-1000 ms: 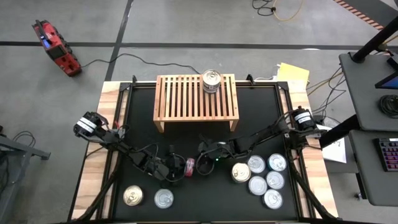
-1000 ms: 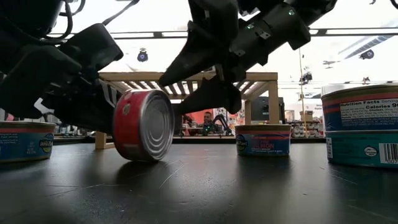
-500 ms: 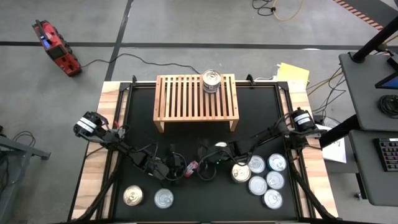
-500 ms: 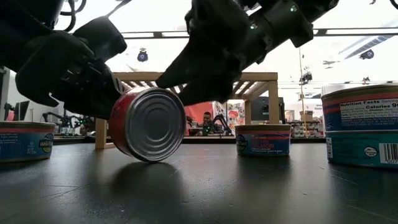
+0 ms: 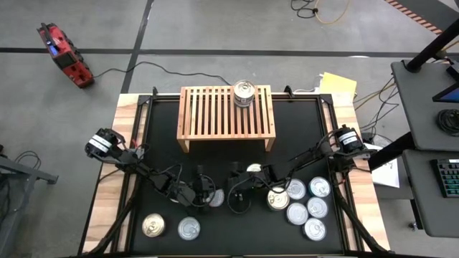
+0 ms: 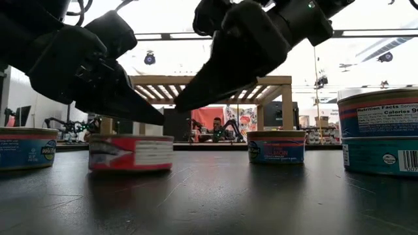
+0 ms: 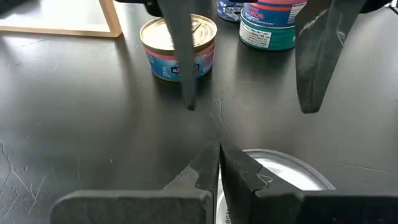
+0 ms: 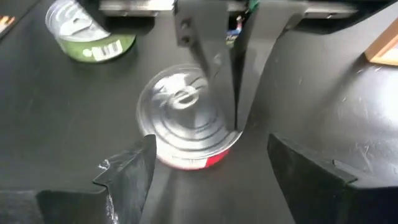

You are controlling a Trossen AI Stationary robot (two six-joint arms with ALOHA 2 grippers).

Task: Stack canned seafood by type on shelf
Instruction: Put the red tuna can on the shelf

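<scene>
A flat red-labelled can (image 8: 186,127) of seafood lies lid up on the black mat, also seen at table height (image 6: 130,153). My left gripper (image 7: 219,149) is shut, and its tips slant down over the can's rim. My right gripper (image 8: 210,149) is open, with one finger on either side of the can and apart from it. The wooden shelf (image 5: 226,111) stands at the far side and bears one tall can (image 5: 244,93) on its slats. My left gripper's shut fingertips (image 8: 233,118) come slanting down from the table's left onto the edge of the red can's lid (image 8: 231,132). Whether they touch it I cannot tell; the low view shows a thin gap. The can rests flat on the mat.
Several silver-lidded cans (image 5: 301,208) cluster at the near right, close to my right arm. A gold-lidded can (image 5: 153,226) and a silver-lidded one (image 5: 188,228) stand at the near left. A pink-and-blue can (image 7: 178,46) stands beyond the red one.
The red can stood on its edge against my left gripper and has tipped over to lie flat, lid up. My right gripper has rolled about its own axis, so its open fingers now straddle the can.
</scene>
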